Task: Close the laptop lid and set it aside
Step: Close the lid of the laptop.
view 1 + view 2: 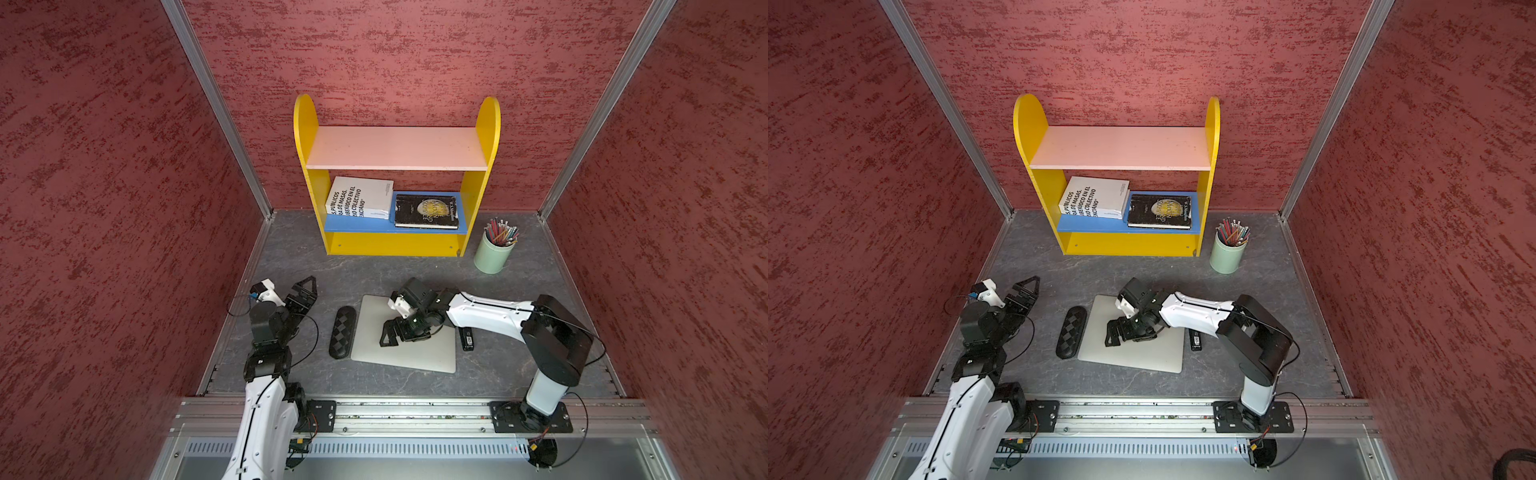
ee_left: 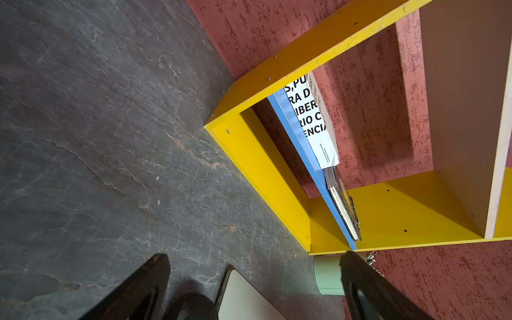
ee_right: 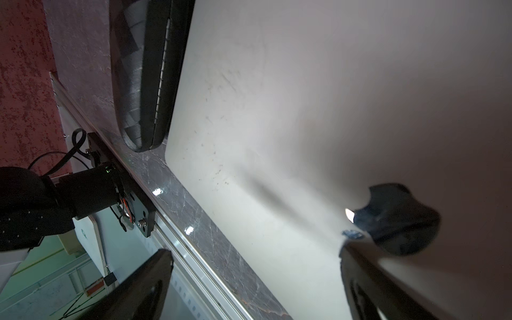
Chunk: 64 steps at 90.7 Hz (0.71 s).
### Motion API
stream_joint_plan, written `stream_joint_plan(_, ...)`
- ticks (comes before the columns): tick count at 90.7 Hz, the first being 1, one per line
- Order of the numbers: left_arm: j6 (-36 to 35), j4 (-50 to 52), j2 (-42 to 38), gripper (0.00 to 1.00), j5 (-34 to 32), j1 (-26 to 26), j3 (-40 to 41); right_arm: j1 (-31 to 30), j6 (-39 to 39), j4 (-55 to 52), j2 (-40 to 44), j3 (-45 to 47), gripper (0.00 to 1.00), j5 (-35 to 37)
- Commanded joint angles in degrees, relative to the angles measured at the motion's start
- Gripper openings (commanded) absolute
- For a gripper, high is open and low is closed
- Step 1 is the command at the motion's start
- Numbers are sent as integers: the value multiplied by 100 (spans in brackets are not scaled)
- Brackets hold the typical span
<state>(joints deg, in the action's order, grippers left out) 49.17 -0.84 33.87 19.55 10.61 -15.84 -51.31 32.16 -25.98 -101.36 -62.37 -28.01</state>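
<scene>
The laptop (image 1: 415,353) lies shut on the worktop (image 1: 291,257), under my spread right fingers (image 3: 133,293). My left fingers (image 2: 133,291) are spread too, nearby. I'd slide it slowly, keeping it flat, past the black pad (image 1: 343,332).

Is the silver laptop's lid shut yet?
Shut: the thin silver-grey aluminium laptop lies as one flat slab, dark apple logo facing up, no screen or keys showing.

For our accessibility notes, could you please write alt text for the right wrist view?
The closed silver-grey aluminium laptop, dark apple logo on top, fills most of the view, lying flat on the grey stone-patterned table. A black oval woven-pattern case lies along one edge of it, and the open right end effector is poised close over it.
</scene>
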Motion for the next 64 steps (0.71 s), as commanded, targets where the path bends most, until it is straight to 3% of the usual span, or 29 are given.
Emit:
stream_joint_plan(1,-127,379,10,100,222,47,-381,-72,16,-122,160,65,99,208)
stream_joint_plan(20,-360,1033,175,100,798,-78,-851,-72,133,-191,703,321,98,901)
stream_joint_plan(32,-542,1375,319,100,1050,-486,-1186,-72,274,-224,1169,626,98,1583)
stream_joint_plan(64,-1106,2499,869,100,24,-3072,-1980,-63,625,-151,1956,1292,98,1967)
